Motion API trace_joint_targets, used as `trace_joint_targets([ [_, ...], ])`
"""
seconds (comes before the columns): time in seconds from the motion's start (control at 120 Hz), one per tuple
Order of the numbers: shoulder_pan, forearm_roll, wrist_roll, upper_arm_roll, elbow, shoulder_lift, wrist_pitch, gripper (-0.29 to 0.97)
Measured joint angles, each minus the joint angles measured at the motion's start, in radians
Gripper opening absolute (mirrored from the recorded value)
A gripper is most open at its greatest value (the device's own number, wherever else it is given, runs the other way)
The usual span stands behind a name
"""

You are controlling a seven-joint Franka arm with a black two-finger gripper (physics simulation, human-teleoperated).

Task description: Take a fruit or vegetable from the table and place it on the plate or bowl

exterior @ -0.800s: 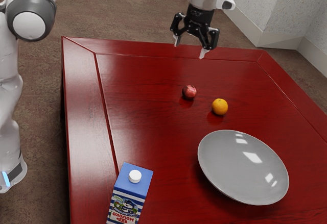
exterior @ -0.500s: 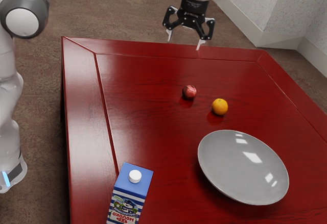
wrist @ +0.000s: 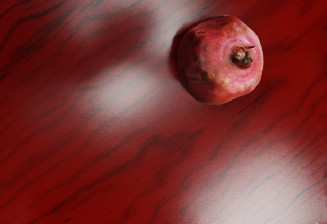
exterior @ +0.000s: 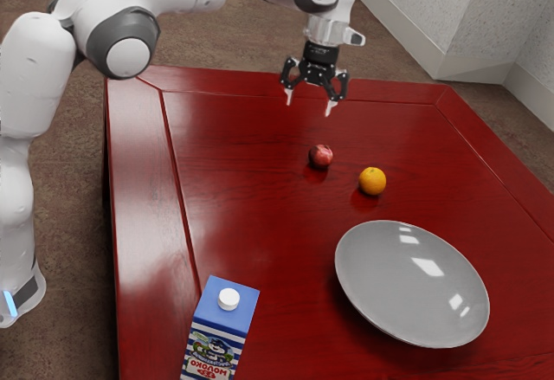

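You have the pomegranate lying on the red wooden surface, near its middle. In the exterior view it sits below the end effector and a little toward the exterior view's right. The two are apart, with bare wood between them. The end effector hangs in the air over the far part of the surface, close to the raised back edge, with its fingers pointing down. You can see both fingers spread wide with nothing between them, so it is open, empty and touching neither the fruit nor the wood. In the wrist view you look down on the pomegranate, which rests on the wood grain with its dry brown crown turned up toward the camera. Its skin is mottled pink and red, and a dark shadow lies tight against one side. An orange lies just beyond the pomegranate toward the exterior view's right, near it but not touching. The grey plate sits closer to the front edge, past the orange, with nothing on it. A blue and white milk carton stands upright at the front of the surface, well apart from both fruits.
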Motion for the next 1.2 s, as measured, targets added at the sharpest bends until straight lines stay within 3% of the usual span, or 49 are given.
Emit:
trace_joint_targets([
  [0.158, 0.118, -0.019, 0.096, -0.151, 0.055, 0.098, 0.053, 0.68],
  [0.325, 0.194, -0.025, 0.173, -0.174, 0.068, 0.139, 0.085, 0.68],
  [0.717, 0.199, -0.027, 0.283, -0.239, 0.075, 0.222, 0.134, 0.68],
  [1.2, 0.193, -0.027, 0.338, -0.245, 0.076, 0.269, 0.173, 0.68],
])
